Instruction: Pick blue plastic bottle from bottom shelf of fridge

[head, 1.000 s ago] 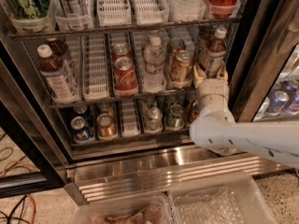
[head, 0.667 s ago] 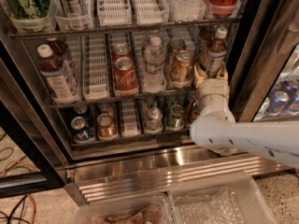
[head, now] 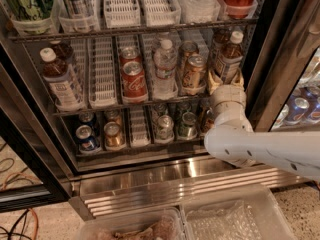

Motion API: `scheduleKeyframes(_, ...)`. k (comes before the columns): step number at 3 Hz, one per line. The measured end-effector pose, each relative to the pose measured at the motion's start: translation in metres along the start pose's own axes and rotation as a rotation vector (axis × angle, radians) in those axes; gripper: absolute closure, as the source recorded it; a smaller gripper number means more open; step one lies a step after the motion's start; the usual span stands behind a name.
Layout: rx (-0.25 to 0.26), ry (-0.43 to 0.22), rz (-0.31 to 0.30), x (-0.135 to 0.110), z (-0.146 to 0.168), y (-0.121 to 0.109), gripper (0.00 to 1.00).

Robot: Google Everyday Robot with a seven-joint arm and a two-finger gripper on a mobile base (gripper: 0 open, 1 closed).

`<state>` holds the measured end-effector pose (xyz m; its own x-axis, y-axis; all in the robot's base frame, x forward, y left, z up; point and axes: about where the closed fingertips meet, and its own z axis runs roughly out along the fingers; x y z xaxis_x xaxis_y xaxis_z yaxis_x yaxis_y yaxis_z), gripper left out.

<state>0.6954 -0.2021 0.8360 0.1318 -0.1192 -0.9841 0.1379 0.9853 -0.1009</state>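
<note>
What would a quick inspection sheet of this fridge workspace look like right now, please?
Surface: bottom shelf, wire rack with white lane dividers.
Job's things: blue plastic bottle, upright in the rightmost lane.
Clutter: similar bottle far left; red cans; water bottle; gold cans.
Gripper: gripper at the blue plastic bottle's base.
Cables: cables on the floor, lower left.
Surroundings: fridge with steel base; clear bins in front.

End effector (head: 226, 79) reaching into the fridge (head: 150, 176).
It sits at the base of the blue plastic bottle (head: 229, 54), far right on the bottom shelf (head: 100, 105).
</note>
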Motion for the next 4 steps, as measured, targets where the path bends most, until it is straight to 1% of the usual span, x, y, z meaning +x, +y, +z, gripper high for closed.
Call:
scheduleKeyframes(1, -0.016, -0.027, 0.018, -0.012, -0.003, 0.005, 1.0)
scheduleKeyframes(2, -0.025, -0.079, 0.021, -0.032, -0.005, 0.008, 1.0)
scheduleKeyframes(3, -0.035, -0.145, 0.015, -0.06, -0.008, 0.008, 1.0)
scheduleKeyframes(4, -0.061, -0.178, 0.013, -0.077, -0.024, 0.009, 1.0)
